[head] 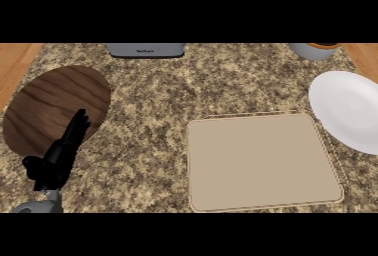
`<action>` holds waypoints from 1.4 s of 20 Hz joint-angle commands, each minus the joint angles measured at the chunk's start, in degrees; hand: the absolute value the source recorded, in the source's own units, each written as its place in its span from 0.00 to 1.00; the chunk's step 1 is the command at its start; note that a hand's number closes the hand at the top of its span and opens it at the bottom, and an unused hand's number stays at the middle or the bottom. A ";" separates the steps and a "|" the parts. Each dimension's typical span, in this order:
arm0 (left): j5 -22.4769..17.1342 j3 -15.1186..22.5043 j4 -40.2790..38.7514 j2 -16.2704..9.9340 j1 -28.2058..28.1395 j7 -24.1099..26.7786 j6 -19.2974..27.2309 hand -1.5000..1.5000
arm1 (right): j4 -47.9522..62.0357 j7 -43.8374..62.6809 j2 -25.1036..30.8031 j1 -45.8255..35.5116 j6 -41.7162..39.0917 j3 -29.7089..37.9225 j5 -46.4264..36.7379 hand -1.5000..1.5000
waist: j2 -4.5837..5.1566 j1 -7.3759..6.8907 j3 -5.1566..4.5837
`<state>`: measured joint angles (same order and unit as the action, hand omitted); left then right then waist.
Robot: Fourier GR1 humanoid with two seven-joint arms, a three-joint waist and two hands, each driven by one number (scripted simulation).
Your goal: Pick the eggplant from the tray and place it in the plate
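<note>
The left hand (57, 152) is showing at the lower left of the head view, coming up from the bottom edge on a grey forearm (40, 205), of which only a short stub is showing. The hand is black and is pointing up and slightly to the right, with its fingers (77, 125) lying straight and close together. The thumb (31, 164) is sticking out to the left, apart from the fingers. The hand is holding nothing; whether it is touching the surface below it is hard to tell. The right hand is not showing.
</note>
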<state>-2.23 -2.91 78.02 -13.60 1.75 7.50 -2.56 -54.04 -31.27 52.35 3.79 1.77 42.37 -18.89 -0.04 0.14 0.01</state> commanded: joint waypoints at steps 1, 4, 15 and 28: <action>-0.29 -1.14 -0.29 -0.89 -0.21 0.18 -1.70 0.50 | -2.15 1.76 -2.81 -3.74 0.89 -2.55 -0.35 1.00 | 0.04 -0.30 -0.02; 1.92 1.74 3.74 1.72 -0.43 -3.73 0.78 0.50 | 0.48 4.59 3.35 -6.81 -4.25 -3.48 -1.04 1.00 | 0.04 -0.53 0.01; 1.89 -0.79 -3.66 1.31 4.36 -0.36 -0.86 0.50 | 7.84 10.24 -4.56 -26.67 -0.40 -17.54 -8.00 1.00 | 0.25 -1.08 0.02; 1.27 -0.68 1.03 1.87 2.22 -1.87 -1.96 0.50 | 26.19 14.25 -15.09 -40.64 12.00 -16.25 -8.80 0.00 | 0.43 -1.89 0.12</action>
<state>-0.52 -3.85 76.41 -11.93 4.87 6.68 -4.14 -33.65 -18.61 39.17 -33.30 10.76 24.15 -28.84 0.34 -1.35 0.09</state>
